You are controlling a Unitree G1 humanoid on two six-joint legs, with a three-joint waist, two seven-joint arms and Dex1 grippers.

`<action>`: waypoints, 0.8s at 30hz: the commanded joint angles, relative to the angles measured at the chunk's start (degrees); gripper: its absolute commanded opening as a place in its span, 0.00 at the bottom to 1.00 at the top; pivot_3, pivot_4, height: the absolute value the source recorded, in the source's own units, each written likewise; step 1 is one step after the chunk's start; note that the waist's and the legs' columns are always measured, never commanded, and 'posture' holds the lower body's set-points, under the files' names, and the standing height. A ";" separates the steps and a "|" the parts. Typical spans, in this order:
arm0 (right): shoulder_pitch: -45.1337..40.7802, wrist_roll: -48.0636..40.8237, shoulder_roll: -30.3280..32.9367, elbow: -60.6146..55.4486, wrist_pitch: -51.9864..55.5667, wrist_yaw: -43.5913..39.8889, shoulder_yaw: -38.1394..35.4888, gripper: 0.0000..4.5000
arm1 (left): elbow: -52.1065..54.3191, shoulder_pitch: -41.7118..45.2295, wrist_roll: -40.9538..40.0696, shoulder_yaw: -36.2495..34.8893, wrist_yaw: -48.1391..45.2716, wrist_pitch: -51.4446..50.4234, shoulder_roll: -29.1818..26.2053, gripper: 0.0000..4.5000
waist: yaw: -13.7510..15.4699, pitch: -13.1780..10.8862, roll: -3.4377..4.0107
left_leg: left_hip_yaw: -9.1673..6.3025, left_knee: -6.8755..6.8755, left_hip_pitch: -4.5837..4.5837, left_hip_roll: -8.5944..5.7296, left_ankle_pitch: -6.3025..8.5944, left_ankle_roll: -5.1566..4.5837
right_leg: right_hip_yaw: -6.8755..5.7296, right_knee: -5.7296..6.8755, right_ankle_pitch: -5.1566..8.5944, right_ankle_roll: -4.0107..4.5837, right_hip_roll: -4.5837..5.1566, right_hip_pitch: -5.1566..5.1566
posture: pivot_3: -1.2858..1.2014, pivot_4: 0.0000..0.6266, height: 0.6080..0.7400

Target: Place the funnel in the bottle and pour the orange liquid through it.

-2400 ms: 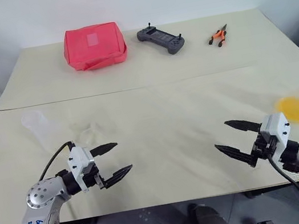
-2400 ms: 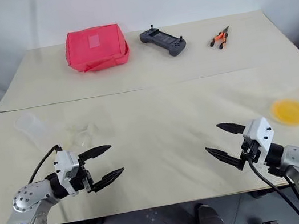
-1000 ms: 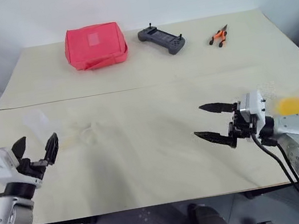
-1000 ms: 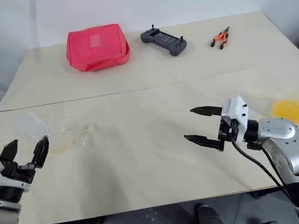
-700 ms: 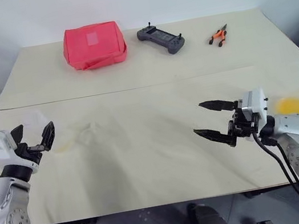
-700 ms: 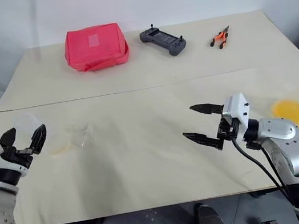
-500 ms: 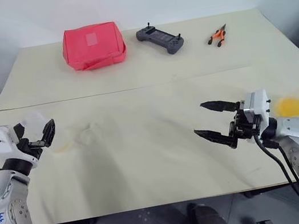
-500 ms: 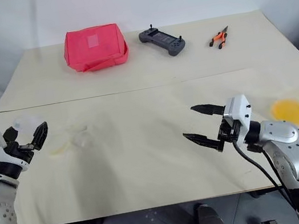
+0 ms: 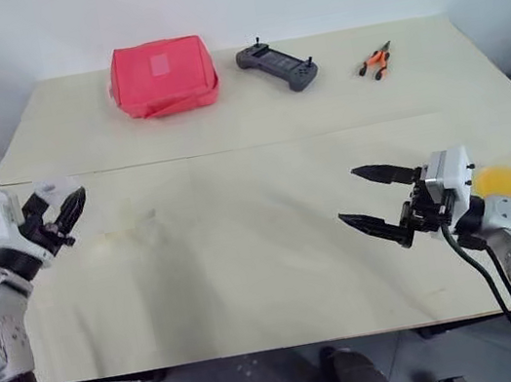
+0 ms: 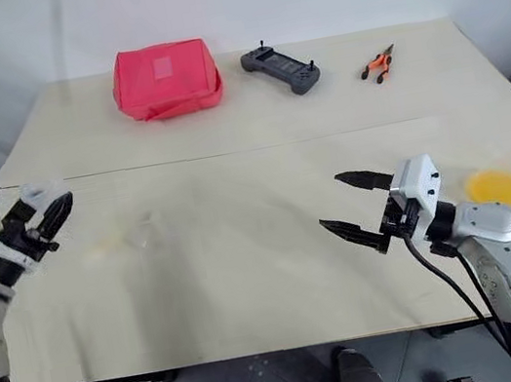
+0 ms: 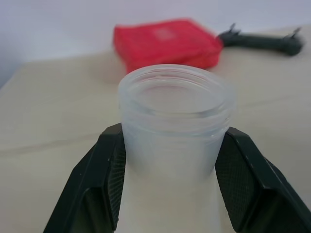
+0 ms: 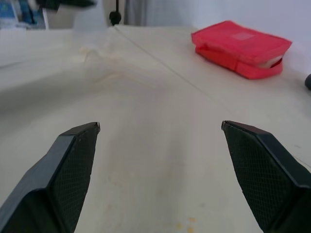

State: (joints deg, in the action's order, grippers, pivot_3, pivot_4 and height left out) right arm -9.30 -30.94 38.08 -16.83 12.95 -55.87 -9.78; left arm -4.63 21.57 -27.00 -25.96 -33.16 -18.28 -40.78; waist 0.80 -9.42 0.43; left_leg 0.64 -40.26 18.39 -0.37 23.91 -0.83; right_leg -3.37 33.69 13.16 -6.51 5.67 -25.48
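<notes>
Tabletop [image 9: 271, 277] middle bare; left claw [image 11: 170, 160] clamps bottle [image 11: 175, 126]; right claw [image 9: 373, 198] apart.

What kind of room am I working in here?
Probably a robot test or lab space: two plain tables pushed together against a bare white wall, with a handheld controller, pliers and a red pouch at the far side.

Centre of the near counter [image 9: 266, 248] lies bare between the two arms. The funnel [image 9: 136, 224] sits on the left side; the orange liquid [image 9: 502, 183] lies just beyond the right claw [image 9: 368, 197]. Red pouch [image 9: 162, 77], controller [image 9: 277, 66] and pliers [image 9: 374, 61] line the far counter, well apart.
</notes>
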 commanded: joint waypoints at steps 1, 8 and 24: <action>0.18 -1.47 2.01 -1.19 -0.25 -1.46 -2.73 0.94 | -2.67 8.16 -0.47 4.30 -7.17 2.68 -1.47 0.50 | 0.35 0.00 0.00 | 0.02 0.00 -0.01 -0.08 0.00 0.00 | 0.00 0.01 0.00 0.00 0.00 0.01 | 0.52 0.24 1.00; 2.44 -1.87 4.26 -2.10 -0.05 -1.64 -5.43 0.94 | -10.39 25.34 0.37 18.46 -19.79 2.74 7.41 0.50 | 0.64 -0.01 -0.02 | 0.34 -0.11 0.20 -0.35 0.00 -0.02 | -0.34 -0.07 -0.03 -0.06 0.02 0.02 | 0.52 0.24 1.00; 13.08 -1.71 2.15 -11.77 0.03 6.40 -9.46 0.94 | -18.55 28.02 6.83 35.29 -31.46 6.98 25.11 0.50 | 0.63 -0.10 -0.14 | 0.63 -0.78 0.38 -0.26 0.02 -0.11 | -0.25 -0.05 -0.24 -0.38 -0.03 0.06 | 0.52 0.24 1.00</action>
State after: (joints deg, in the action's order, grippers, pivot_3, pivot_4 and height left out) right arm 3.67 -32.01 40.36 -26.16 13.57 -50.25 -16.94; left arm -23.76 48.84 -20.39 9.68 -63.88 -13.10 -16.08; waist 1.43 -9.52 0.29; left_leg 1.26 -41.10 18.81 -0.63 23.93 -0.96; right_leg -3.61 33.64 12.89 -6.91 5.64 -25.42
